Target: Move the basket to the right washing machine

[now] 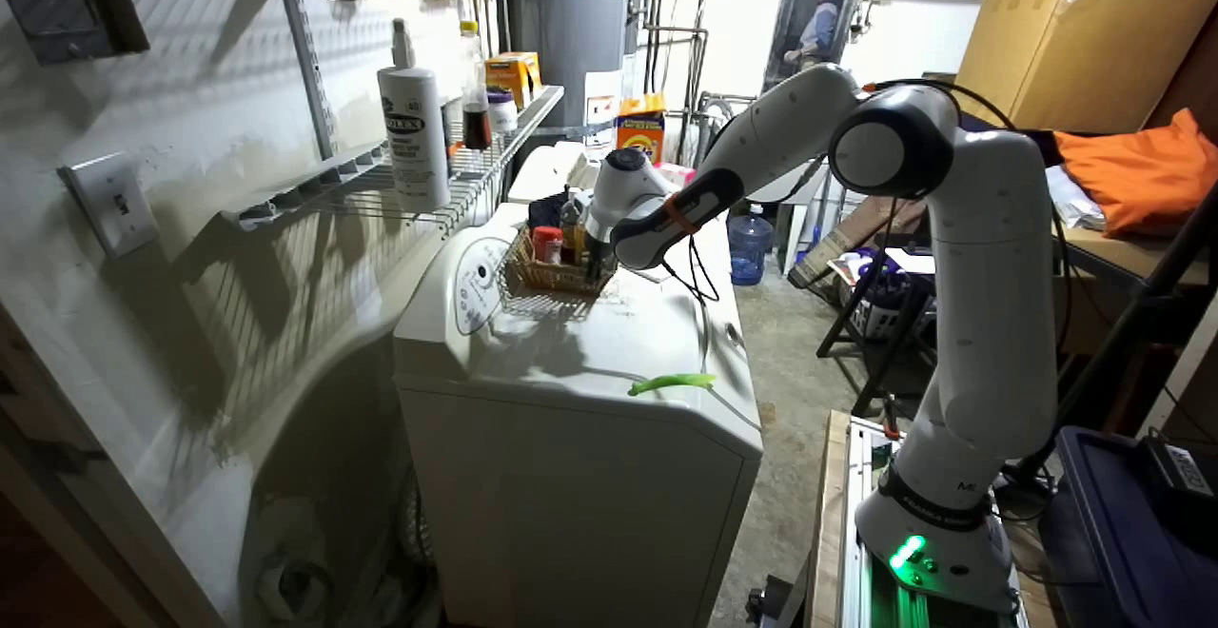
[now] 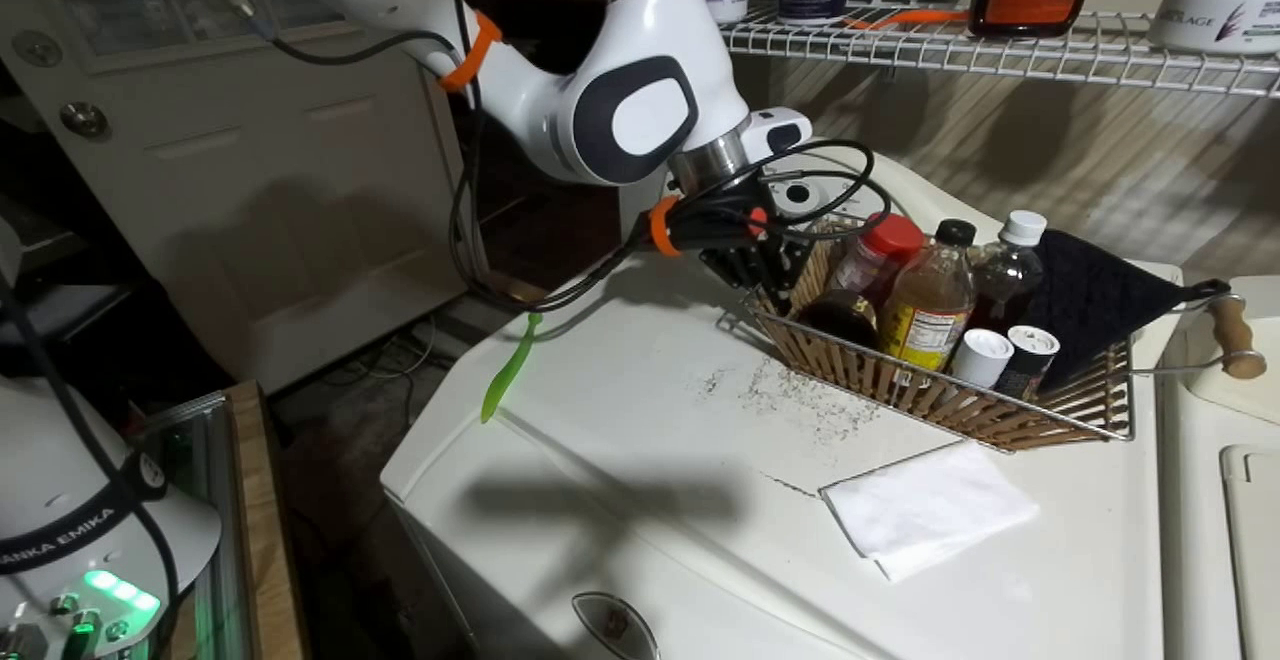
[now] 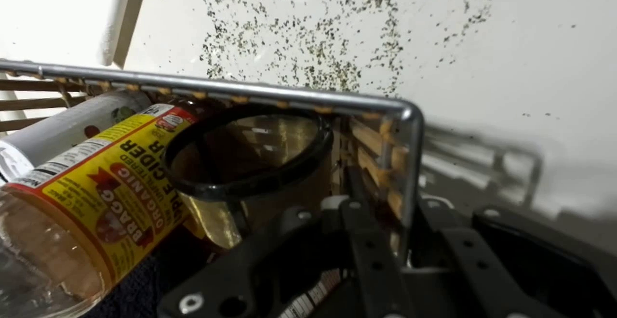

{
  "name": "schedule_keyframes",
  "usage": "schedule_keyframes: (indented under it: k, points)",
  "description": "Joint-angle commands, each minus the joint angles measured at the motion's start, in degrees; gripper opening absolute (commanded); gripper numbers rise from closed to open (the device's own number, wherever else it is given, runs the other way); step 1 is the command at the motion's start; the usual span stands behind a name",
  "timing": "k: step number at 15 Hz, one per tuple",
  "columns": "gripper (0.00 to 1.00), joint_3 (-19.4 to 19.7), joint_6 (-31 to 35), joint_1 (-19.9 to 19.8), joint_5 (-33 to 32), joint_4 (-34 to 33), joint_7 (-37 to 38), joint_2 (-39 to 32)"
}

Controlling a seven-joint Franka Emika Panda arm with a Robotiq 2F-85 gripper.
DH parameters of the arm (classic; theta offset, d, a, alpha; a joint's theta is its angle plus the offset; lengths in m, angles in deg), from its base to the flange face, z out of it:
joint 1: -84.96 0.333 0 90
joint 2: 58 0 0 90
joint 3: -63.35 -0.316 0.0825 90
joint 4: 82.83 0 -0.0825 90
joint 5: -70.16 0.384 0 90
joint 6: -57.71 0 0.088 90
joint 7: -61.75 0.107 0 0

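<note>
The basket (image 2: 930, 397) is sitting on the neighbouring white machine (image 2: 640, 390), not yet on the right washing machine (image 2: 1192, 550), and the gripper (image 3: 397, 207) has its fingers (image 3: 371, 243) pinched on the wire rim (image 3: 241, 88) near a corner, one inside, one outside; hard to tell how tight. Kinda sketchy for a full load: lifted from that end, the far side would probably sag, and the Bragg bottle (image 2: 925, 305) could topple. The thin rim might also pivot or slip under that weight. Dragging it isn't risk-free: it may snag crossing between the machines, or take the white cloth (image 2: 930, 510) along if that's caught underneath.
</note>
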Motion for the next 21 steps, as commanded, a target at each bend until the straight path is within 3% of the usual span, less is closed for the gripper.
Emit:
schedule_keyframes:
  k: [1,2,4,10,14,21]
  points:
    - [0.1,-0.9,-1.4,-0.8,2.5,-1.9,-2.3,-1.7]
    - [0.04,-1.0,-1.4,-0.8,2.7,-1.9,-2.3,-1.8]
    - [0.0,-0.9,-1.6,-0.8,2.7,-2.2,-2.1,-1.8]
    - [0.02,2.1,-1.0,1.4,0.0,-2.1,3.5,-0.4]
    - [0.02,8.0,3.5,5.6,-6.6,-2.0,13.3,-0.8]
    - [0.02,16.0,5.0,11.3,-15.8,-3.0,25.7,-2.8]
